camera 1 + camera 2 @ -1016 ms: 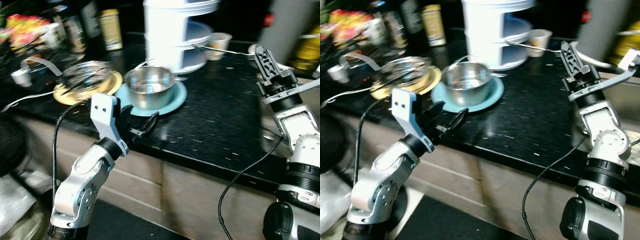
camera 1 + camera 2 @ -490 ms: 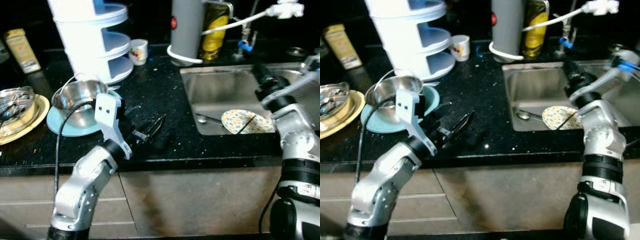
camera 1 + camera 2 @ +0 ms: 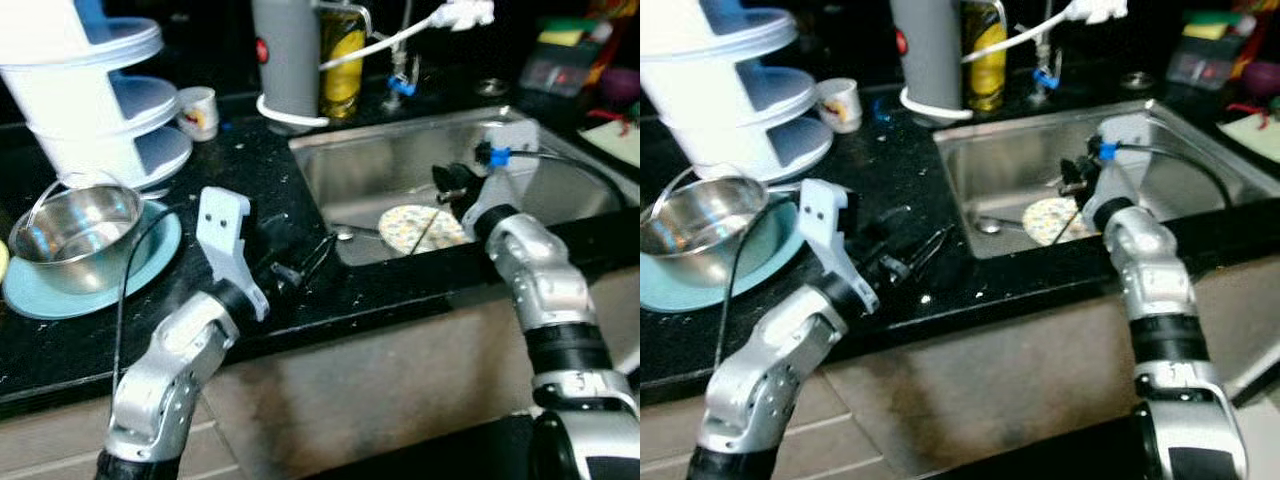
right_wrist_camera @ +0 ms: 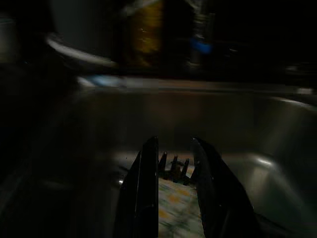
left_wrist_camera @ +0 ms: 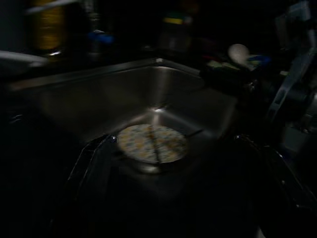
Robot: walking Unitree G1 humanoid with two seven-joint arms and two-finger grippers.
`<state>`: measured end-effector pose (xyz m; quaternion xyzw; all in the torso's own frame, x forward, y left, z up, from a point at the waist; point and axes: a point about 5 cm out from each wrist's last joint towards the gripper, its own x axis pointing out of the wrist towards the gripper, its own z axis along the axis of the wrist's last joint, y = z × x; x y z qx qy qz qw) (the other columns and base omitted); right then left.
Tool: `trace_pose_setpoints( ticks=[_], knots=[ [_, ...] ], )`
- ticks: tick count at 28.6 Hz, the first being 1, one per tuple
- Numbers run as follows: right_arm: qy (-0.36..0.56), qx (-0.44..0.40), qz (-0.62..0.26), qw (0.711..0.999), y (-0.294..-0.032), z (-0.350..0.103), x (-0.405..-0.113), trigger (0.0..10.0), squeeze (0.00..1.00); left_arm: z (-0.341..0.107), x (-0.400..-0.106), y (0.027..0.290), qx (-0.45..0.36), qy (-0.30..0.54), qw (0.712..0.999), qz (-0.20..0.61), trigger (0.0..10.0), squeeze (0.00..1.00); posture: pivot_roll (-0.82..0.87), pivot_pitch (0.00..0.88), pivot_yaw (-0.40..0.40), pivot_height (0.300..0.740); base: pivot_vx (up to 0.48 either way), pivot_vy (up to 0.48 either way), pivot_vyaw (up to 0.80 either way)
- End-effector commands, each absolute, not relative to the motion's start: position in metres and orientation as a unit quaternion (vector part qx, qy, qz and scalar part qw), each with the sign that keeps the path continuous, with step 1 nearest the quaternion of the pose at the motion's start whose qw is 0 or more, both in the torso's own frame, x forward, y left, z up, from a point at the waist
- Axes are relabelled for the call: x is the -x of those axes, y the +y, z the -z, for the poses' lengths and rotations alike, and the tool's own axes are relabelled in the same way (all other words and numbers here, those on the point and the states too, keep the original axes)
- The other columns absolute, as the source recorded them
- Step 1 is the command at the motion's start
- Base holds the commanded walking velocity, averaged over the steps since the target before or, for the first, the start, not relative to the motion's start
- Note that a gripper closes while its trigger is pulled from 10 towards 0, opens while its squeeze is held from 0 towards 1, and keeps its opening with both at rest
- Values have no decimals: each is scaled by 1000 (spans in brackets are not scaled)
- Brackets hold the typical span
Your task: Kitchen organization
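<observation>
Since the earlier frame our view has swung right, and our right gripper [image 4: 173, 198] has come lower but is still above the stainless steel sink [image 3: 380, 165]. We see the black speckled countertop [image 3: 250, 180] running left of the sink, with a white and blue tiered plastic rack [image 3: 85, 95] at its back. Before the rack, a shiny steel bowl [image 3: 72, 230] sits on a round light-blue plate [image 3: 150, 255]. A grey cylindrical canister [image 3: 285, 55] and a yellow bottle [image 3: 343, 60] stand behind the sink. On the sink floor lies a small round flowered plate [image 3: 418, 226], a metal spoon [image 3: 345, 233] just beside it. Our right gripper hovers over that plate, jaws spread. Our left gripper [image 3: 305, 262] hangs over the counter edge, fingers [image 5: 81, 163] parted, holding nothing.
</observation>
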<state>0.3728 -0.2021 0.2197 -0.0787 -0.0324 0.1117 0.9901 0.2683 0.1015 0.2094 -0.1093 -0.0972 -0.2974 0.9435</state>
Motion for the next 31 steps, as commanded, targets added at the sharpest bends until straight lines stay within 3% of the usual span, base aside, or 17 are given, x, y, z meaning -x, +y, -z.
trace_pose_setpoints(
  ticks=[1, 2, 3, 5, 6, 15, 20, 21, 25, 26, 31],
  knots=[
    [-33, 97, -129, 986, -189, -221, -374, 0, 0, -210, -268, 103, 106, -97, 945, 294, 10000, 0, 15, 0, 7, 740, 0, 0, -800],
    [-28, 99, -134, 986, -183, -218, -375, 3333, 0, -210, -269, 103, 106, -98, 946, 291, 10000, 0, 15, 0, 7, 740, 0, 0, 0],
    [-16, 120, -136, 983, -175, -213, -376, 9216, 0, -210, -269, 104, 105, -99, 947, 286, 10000, 0, 15, 0, 7, 740, 0, 0, 0],
    [-8, 136, -137, 981, -170, -209, -376, 9216, 0, -210, -270, 105, 104, -100, 948, 282, 10000, 0, 15, 0, 7, 740, 0, 0, 0],
    [2, 154, -130, 979, -167, -205, -378, 10000, 0, -210, -271, 106, 102, -100, 950, 278, 10000, 0, 15, 0, 8, 740, 0, 0, 0],
    [41, 217, -169, 961, -129, -186, -380, 10000, 0, -211, -275, 112, 93, -101, 957, 254, 10000, 0, 19, 0, 7, 740, 0, 0, 0],
    [71, 252, -165, 951, -125, -174, -380, 10000, 0, -211, -275, 113, 92, -102, 958, 250, 10000, 0, 21, 0, 5, 740, 0, 0, 0],
    [78, 259, -162, 949, -125, -172, -380, 10000, 118, -211, -275, 113, 91, -102, 959, 250, 10000, 0, 23, 0, 5, 740, 0, 0, 0],
    [81, 262, -160, 948, -126, -171, -380, 10000, 118, -211, -275, 113, 91, -101, 959, 249, 10000, 0, 23, 0, 5, 740, 0, 0, 0],
    [82, 259, -158, 949, -126, -171, -381, 10000, 1000, -211, -275, 113, 92, -101, 959, 249, 10000, 0, 24, 0, 5, 740, 0, 0, 0],
    [45, 171, -131, 975, -134, -185, -383, 10000, 1000, -210, -275, 113, 88, -101, 960, 247, 10000, 0, 17, 0, 8, 740, 0, 0, 0]
  ],
)
